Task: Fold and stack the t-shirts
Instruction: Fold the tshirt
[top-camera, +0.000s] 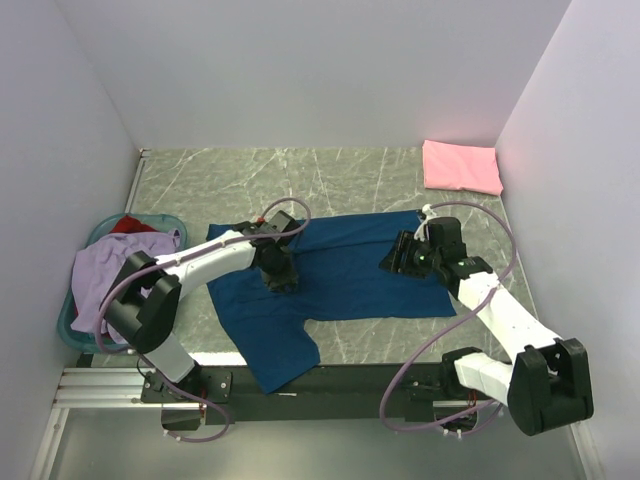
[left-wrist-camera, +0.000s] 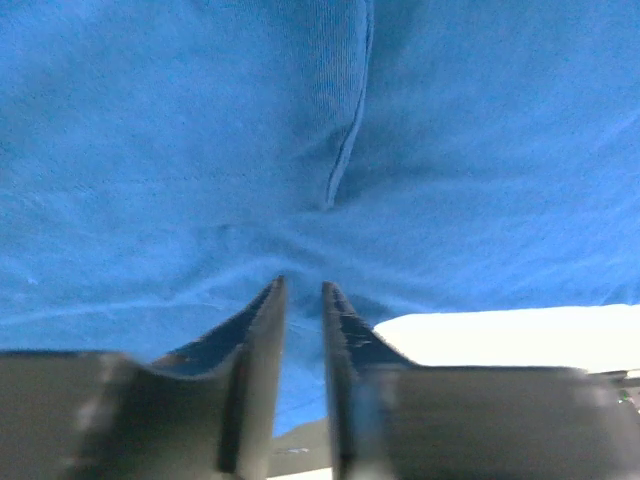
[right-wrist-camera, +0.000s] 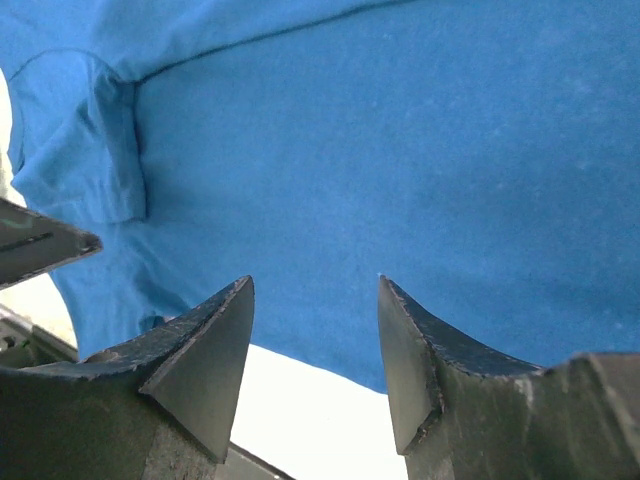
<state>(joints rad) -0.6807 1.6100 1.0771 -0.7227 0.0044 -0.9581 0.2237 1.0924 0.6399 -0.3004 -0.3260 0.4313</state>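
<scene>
I see the blue shirt (top-camera: 350, 275) lying spread across the middle of the counter (top-camera: 330, 180), with one part hanging over the near edge. My left tool (left-wrist-camera: 303, 290) is down on the shirt's left half, jaws parted by only a narrow slit. My right tool (right-wrist-camera: 315, 282) is at the shirt's right edge, partly open and holding nothing. The pink shirt (top-camera: 460, 167) lies folded in the far right corner. The lavender shirt (top-camera: 105, 275) and the red shirt (top-camera: 130, 224) sit in the basket (top-camera: 70, 322) at left.

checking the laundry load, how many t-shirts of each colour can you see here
blue t-shirt: 1
pink t-shirt: 1
lavender t-shirt: 1
red t-shirt: 1
total: 4
</scene>
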